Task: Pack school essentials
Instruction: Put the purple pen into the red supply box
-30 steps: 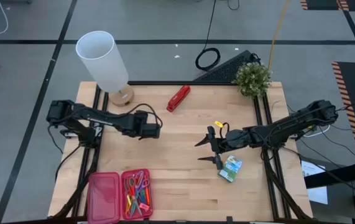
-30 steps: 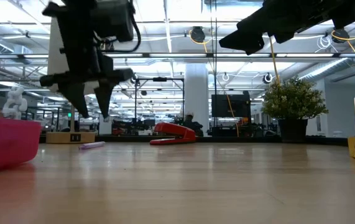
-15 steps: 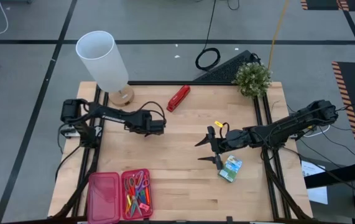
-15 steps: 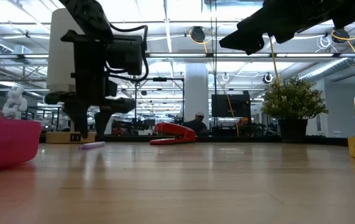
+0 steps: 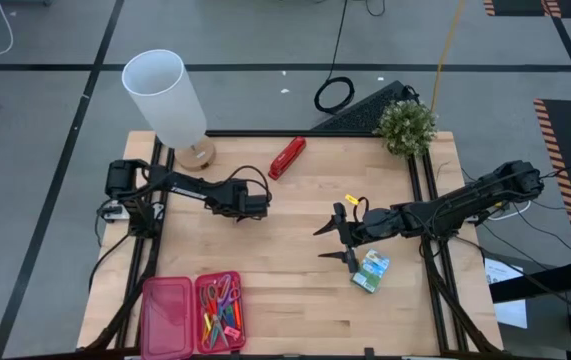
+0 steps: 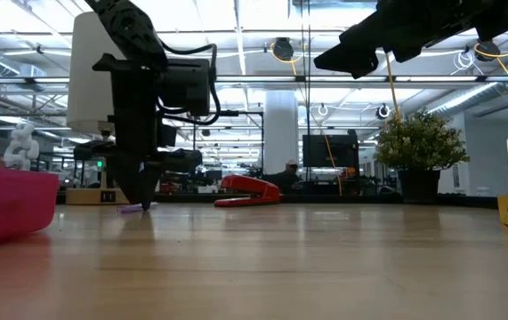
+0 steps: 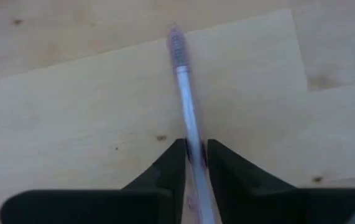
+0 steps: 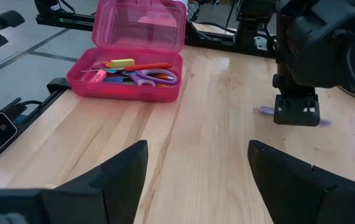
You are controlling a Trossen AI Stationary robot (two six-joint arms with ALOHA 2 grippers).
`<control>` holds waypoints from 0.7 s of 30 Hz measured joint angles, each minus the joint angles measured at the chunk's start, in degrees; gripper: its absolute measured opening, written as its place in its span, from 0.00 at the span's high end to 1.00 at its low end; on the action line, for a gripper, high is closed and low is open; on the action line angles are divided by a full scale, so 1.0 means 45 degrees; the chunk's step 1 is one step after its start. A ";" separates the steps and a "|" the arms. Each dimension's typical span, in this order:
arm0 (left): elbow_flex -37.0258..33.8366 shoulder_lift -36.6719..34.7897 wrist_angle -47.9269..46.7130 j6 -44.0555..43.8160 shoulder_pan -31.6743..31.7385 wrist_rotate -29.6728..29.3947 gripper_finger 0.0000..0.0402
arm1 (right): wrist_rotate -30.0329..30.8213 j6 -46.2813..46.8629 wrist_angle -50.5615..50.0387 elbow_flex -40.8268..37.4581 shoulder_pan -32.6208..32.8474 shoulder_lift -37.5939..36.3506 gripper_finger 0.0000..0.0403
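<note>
The left pincer is down on the table with its fingers narrowed around a thin purple pen lying left of centre; light, stiff and slick, it should be pinched mid-shaft, while the right pincer hovers wide open

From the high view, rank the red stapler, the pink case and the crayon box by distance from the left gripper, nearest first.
1. Red stapler, beyond the left gripper, toward the table's back edge.
2. Pink case, at the front-left edge.
3. Crayon box, right of centre, by the right gripper.
</note>
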 joint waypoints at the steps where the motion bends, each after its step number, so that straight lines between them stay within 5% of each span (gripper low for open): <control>1: 0.0000 0.0000 0.0000 0.0043 0.0000 0.0000 0.84 | 0.0000 0.0000 0.0002 0.0000 0.0000 0.0000 0.33; 8: -0.0005 0.0000 -0.0083 0.0549 0.0005 -0.0105 0.95 | 0.0000 0.0000 0.0007 0.0000 0.0005 0.0000 0.33; 21: -0.0034 -0.0971 -0.0163 0.2289 -0.0100 0.0963 0.92 | 0.0000 0.0005 -0.0003 0.0000 0.0005 0.0000 0.33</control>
